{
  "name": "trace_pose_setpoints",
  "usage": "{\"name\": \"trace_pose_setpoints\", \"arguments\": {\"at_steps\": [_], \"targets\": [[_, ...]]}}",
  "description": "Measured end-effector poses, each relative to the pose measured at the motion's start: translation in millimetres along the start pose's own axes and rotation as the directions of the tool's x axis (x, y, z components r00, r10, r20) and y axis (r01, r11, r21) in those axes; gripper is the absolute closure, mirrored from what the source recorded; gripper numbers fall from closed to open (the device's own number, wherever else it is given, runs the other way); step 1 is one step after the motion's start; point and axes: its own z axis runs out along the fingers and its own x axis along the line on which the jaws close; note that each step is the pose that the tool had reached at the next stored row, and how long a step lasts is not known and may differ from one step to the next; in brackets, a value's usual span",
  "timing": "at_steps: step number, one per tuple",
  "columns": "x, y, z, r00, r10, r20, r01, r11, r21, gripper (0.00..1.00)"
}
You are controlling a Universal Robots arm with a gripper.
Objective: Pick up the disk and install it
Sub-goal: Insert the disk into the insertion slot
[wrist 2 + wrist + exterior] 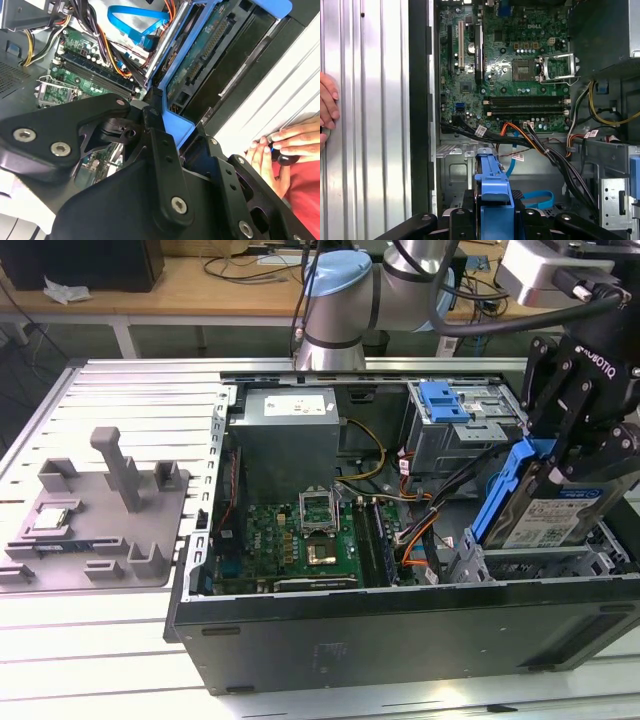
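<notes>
End effector (556, 462) clamping on disk (562, 518), gripping blue frame edges. Disk hanging tilted right below end effector, over drive bay (530, 562) in computer case (400, 635), likely lining up with slot.

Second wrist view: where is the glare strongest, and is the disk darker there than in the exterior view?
In the second wrist view, glare whitens the area behind the blue cable; the disk shows a shaded underside. In the exterior view, its label face is evenly lit. In the first wrist view, the ribbed table shines in streaks.
</notes>
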Motion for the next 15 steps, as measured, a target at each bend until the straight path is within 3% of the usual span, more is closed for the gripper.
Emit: {"name": "trace_pose_setpoints", "arguments": {"at_steps": [12, 14, 15], "targets": [[0.2, -0.1, 2.0, 1.0000, 0.000, -0.0001, 0.000, 1.0000, 0.0000, 0.62], [0.2, -0.1, 2.0, 1.0000, 0.000, 0.0000, 0.000, 1.0000, 0.0000, 0.56], [0.2, -0.1, 2.0, 1.0000, 0.000, 0.0001, 0.000, 1.0000, 0.0000, 0.44]]}}
